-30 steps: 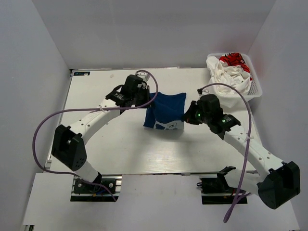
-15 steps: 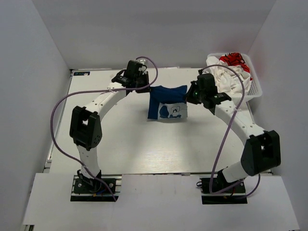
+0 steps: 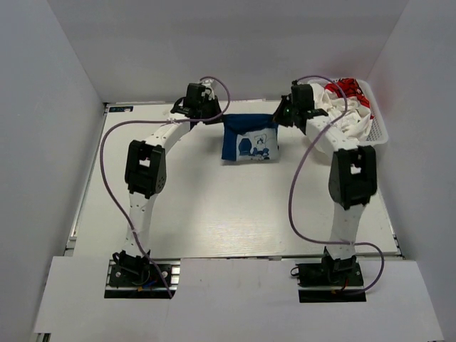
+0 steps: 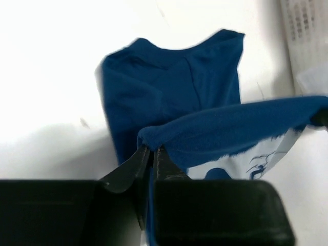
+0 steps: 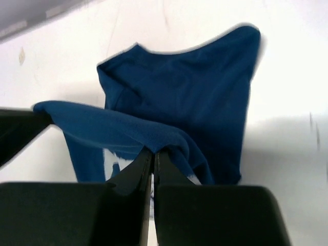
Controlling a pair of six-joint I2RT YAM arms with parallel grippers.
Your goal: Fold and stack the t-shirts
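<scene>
The blue t-shirt hangs stretched between my two grippers near the table's far edge, its white print facing the top camera. My left gripper is shut on the shirt's left edge; in the left wrist view the jaws pinch a blue fold. My right gripper is shut on the right edge; in the right wrist view the jaws pinch the blue cloth. A white cloth and a red one lie crumpled in the basket.
The white mesh basket stands at the table's far right corner, its wall showing in the left wrist view. Both arms reach far out, with purple cables looping over the table. Grey walls close in on the back and sides.
Both grippers have carried the blue shirt away from the table's middle toward the far edge. The arms have stretched out and more of the shirt's white print now shows.
</scene>
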